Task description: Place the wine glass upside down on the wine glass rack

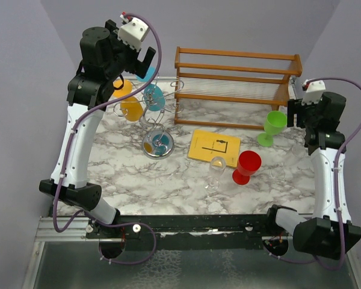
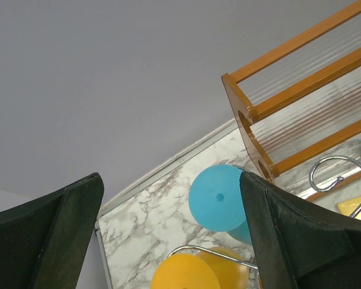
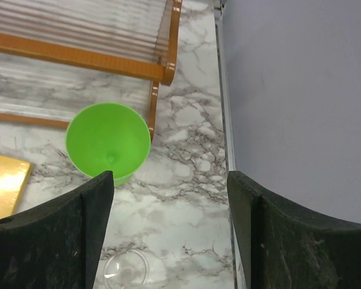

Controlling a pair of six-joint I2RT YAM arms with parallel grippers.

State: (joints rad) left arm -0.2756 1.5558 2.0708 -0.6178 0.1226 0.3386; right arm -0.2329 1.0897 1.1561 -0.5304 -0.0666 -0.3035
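Note:
The silver wire wine glass rack point(image 1: 154, 123) stands at the back left on its round shiny base. A blue glass point(image 1: 151, 91) and a yellow glass point(image 1: 131, 107) hang on it upside down. My left gripper point(image 1: 143, 65) is open and empty, high above the rack. In the left wrist view the blue glass foot point(image 2: 219, 197), a yellow foot point(image 2: 185, 272) and a wire loop point(image 2: 343, 180) lie below the open left gripper point(image 2: 171, 241). A green glass point(image 1: 274, 126), a red glass point(image 1: 246, 167) and a clear glass point(image 1: 216, 170) stand upright. My right gripper point(image 1: 292, 112) is open and empty above the green glass point(image 3: 108, 141).
An orange-brown wooden slatted shelf point(image 1: 237, 84) stands at the back, also in both wrist views point(image 2: 301, 108) point(image 3: 78, 54). A yellow card point(image 1: 213, 147) lies mid-table. The clear glass rim point(image 3: 125, 271) shows under the right gripper point(image 3: 168, 235). The table edge runs close on the right.

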